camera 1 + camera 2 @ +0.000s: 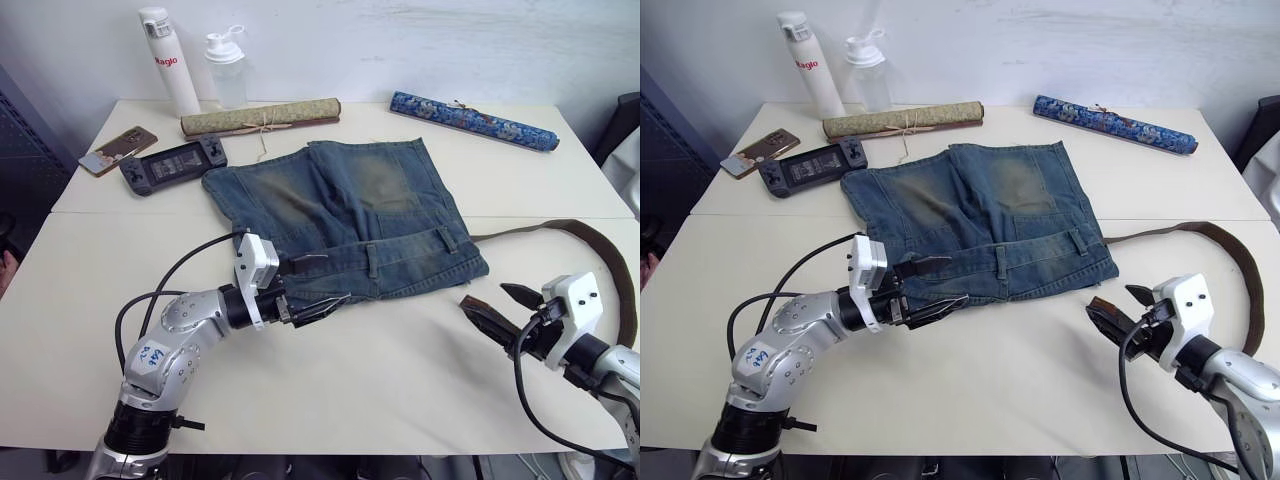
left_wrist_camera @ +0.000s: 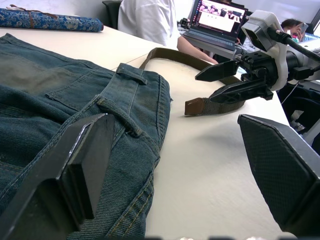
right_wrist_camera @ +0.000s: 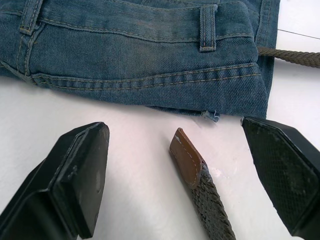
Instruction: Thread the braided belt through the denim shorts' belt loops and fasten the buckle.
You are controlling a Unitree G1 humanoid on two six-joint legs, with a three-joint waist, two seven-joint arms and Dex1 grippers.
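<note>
1. The faded blue denim shorts (image 1: pixel 350 215) lie flat on the worktop (image 1: pixel 380 370), waistband toward the robot, exposing the belt loops (image 3: pixel 208 27).
2. The brown braided belt (image 1: pixel 600 255) curls at the shorts' right, its leather tip (image 3: pixel 186 156) between the right gripper's (image 3: pixel 175 175) released fingers.
3. The left gripper (image 1: pixel 318 283), fingers spread, straddles the waistband edge, likely to steady it.

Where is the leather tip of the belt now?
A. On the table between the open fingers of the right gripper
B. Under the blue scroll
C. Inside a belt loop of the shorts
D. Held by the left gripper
A: the belt tip lies flat on the table between the spread fingers of the right gripper, short of the shorts.
</note>
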